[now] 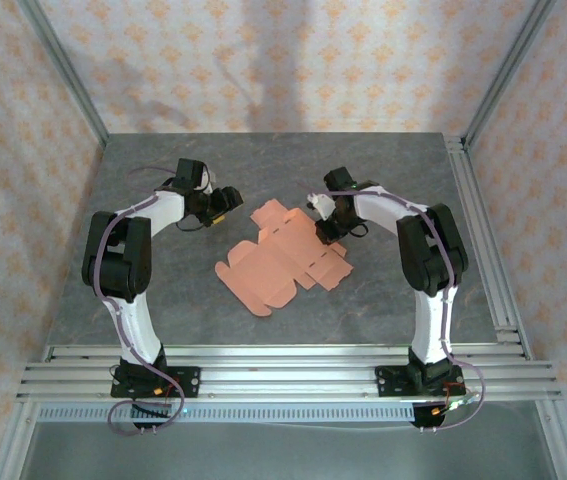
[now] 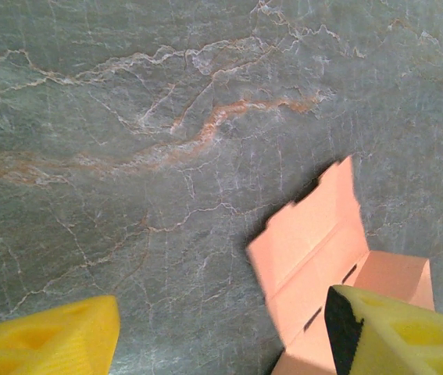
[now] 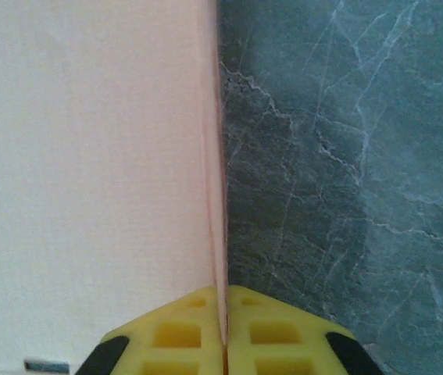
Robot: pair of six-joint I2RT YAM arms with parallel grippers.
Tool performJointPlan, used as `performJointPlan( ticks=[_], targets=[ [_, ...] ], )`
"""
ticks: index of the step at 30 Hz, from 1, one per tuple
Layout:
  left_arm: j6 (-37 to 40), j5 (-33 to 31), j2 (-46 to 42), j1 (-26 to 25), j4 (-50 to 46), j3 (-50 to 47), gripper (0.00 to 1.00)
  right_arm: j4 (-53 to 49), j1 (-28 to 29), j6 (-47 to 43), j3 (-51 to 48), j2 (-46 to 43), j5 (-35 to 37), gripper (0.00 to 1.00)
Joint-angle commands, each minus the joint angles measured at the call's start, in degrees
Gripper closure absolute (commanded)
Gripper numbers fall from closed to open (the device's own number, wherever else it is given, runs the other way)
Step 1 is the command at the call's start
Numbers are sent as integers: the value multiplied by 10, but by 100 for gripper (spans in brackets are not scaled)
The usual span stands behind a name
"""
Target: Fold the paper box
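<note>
**Right gripper**: 2 yellow fingers are pressing together and clamping a thin edge of the box. The card is running straight up the frame from between the pads, with the table lying to its right. In the top view this gripper is sitting on the sheet's upper right part.

**Left gripper**: the jaws are standing well apart, holding nothing and touching nothing. Its 2 yellow fingers are hanging above the table, the right-hand one over the card. In the top view it is hovering just left of the sheet's upper flap, apart from it.

**Box**: 1 salmon-orange die-cut sheet is lying unfolded and mostly flat at the middle of the table. It is sitting between the 2 arms and is turned diagonally.

**Views compared:**
- The top view is giving the whole outline, flaps and tabs included.
- The right wrist view is giving the pinch itself, card edge between pads.
- The left wrist view is giving the gap between the fingers, plus 2 dark slots along a crease of the card.

**Count:** 1 box, 1 table, 2 arms, 2 grippers, 4 yellow fingers.
</note>
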Motion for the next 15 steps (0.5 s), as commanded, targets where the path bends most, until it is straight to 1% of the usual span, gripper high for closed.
performJointPlan(
  ticks=[1,3,6,10,12,13,15],
  targets=[
    [16,2,-19,3,-14,6,28,3,-1,-6,0,-9,25,100],
    [15,-2,-19,3,-16,8,28,28,3,-10,-20,-30,47,100],
    [15,-7,-21,5,-11,5,28,71,16,-22,-54,-72,107,100],
    [8,-8,-27,10,0,-1,27,132,51,-55,-93,-120,251,100],
    [9,-8,-30,11,1,-2,26,168,73,-88,-119,-142,301,100],
    [9,-8,-33,12,1,-3,26,193,81,-100,-131,-152,326,100],
    [10,-10,-38,13,3,-7,26,267,111,-142,-169,-167,400,100]
  ],
)
